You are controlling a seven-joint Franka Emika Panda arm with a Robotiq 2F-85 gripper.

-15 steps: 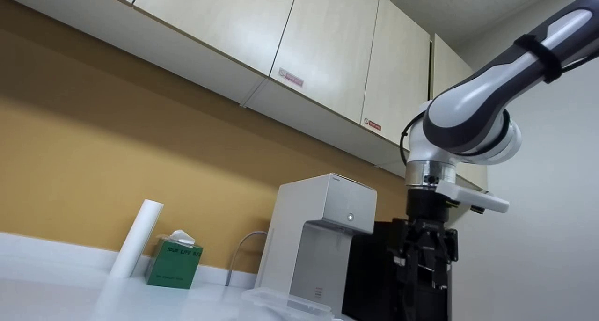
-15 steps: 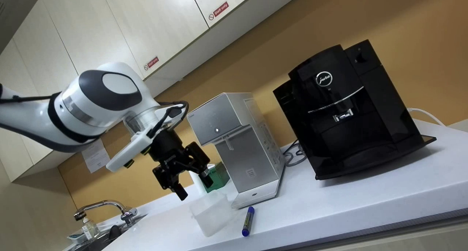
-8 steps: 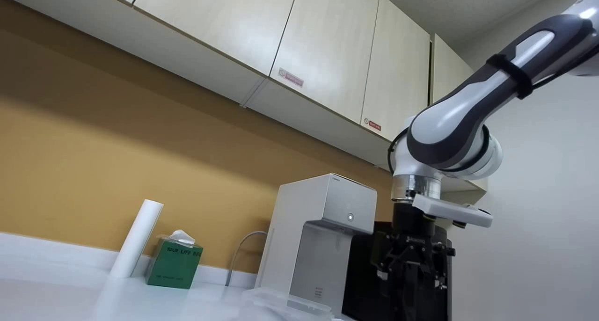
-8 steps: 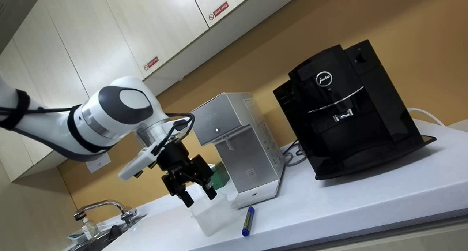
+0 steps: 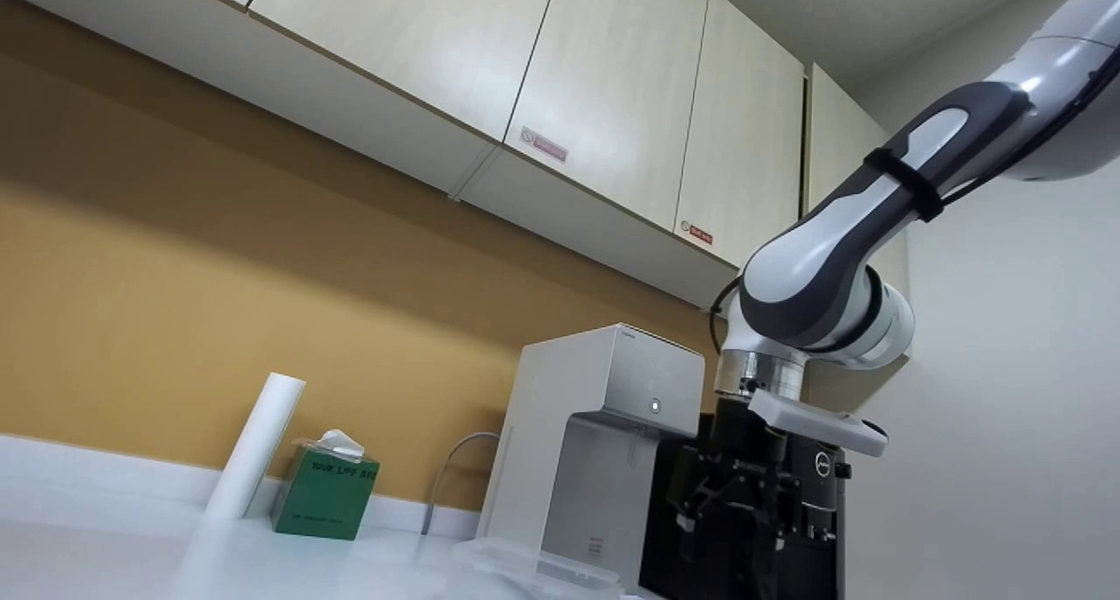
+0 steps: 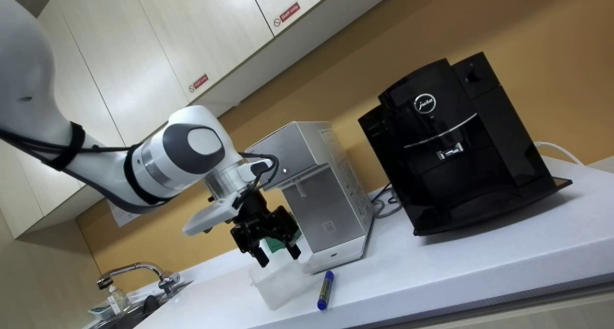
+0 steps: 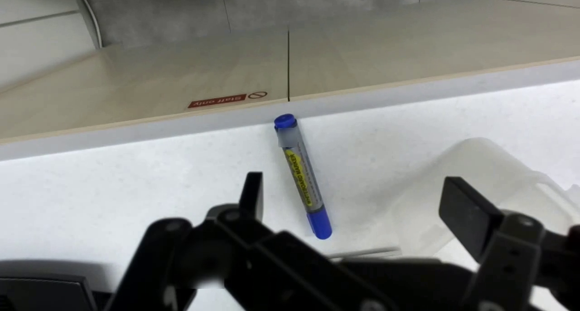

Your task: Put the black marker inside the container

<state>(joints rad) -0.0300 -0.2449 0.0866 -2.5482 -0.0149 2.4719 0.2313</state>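
The marker has blue ends, a grey body and a yellow label; no black marker shows. It lies on the counter in an exterior view (image 6: 325, 290) and in the wrist view (image 7: 304, 177). The container is a translucent white box beside it, in both exterior views (image 6: 283, 288) (image 5: 538, 572) and at the right of the wrist view (image 7: 487, 166). My gripper (image 6: 278, 256) is open and empty above the counter, near the container. In the wrist view, the marker shows between the fingers (image 7: 355, 197), closer to the left one, with the container behind the right finger.
A silver water dispenser (image 6: 324, 209) stands behind the container. A large black coffee machine (image 6: 460, 151) stands on the counter (image 6: 455, 266). A green tissue box (image 5: 325, 492) and a white roll (image 5: 255, 447) are by the wall. A sink tap (image 6: 139, 269) is farther off.
The arm has moved sideways and lower, rightward in an exterior view, toward the container and marker. The gripper stays open. The marker and container have not moved.
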